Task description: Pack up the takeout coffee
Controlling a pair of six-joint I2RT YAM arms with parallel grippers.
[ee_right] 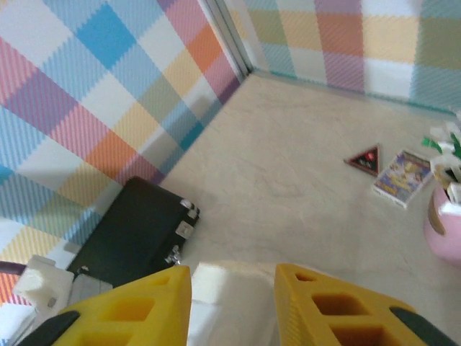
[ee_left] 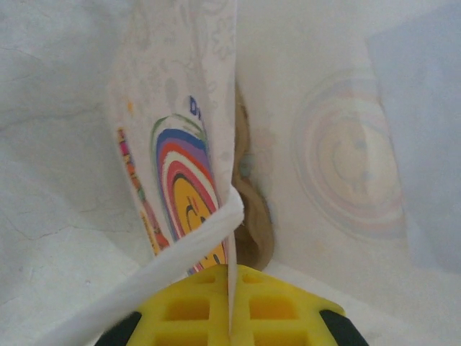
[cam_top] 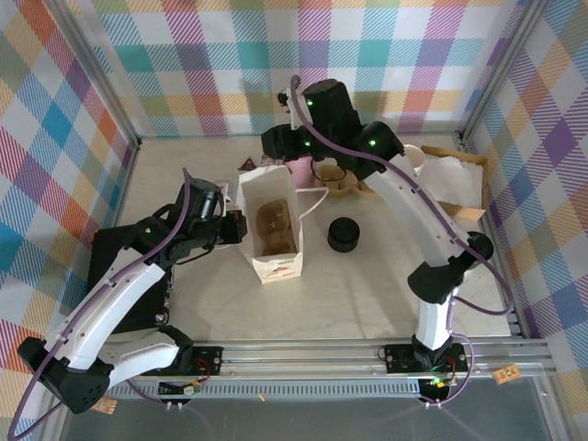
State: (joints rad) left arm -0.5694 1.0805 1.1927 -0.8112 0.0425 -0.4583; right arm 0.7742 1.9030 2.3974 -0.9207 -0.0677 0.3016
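Observation:
A white paper bag (cam_top: 276,262) stands open at mid-table with a brown item (cam_top: 273,225) inside. My left gripper (cam_top: 237,225) is at its left rim, shut on the printed paper wall (ee_left: 180,166), which runs pinched between the yellow fingers (ee_left: 274,306). One brown item (ee_left: 252,216) shows inside. My right gripper (cam_top: 276,147) hovers at the bag's far edge. Its yellow fingers (ee_right: 324,303) stand apart with the white bag rim (ee_right: 230,303) showing in the gap. The takeout coffee is hidden.
A squat black lid stack (cam_top: 343,234) sits right of the bag. A black case (cam_top: 124,266) lies at the left. A pink vase (ee_right: 443,231), a triangular card (ee_right: 364,158) and a printed card (ee_right: 403,176) sit at the back. A cardboard carrier (cam_top: 335,179) lies under the right arm.

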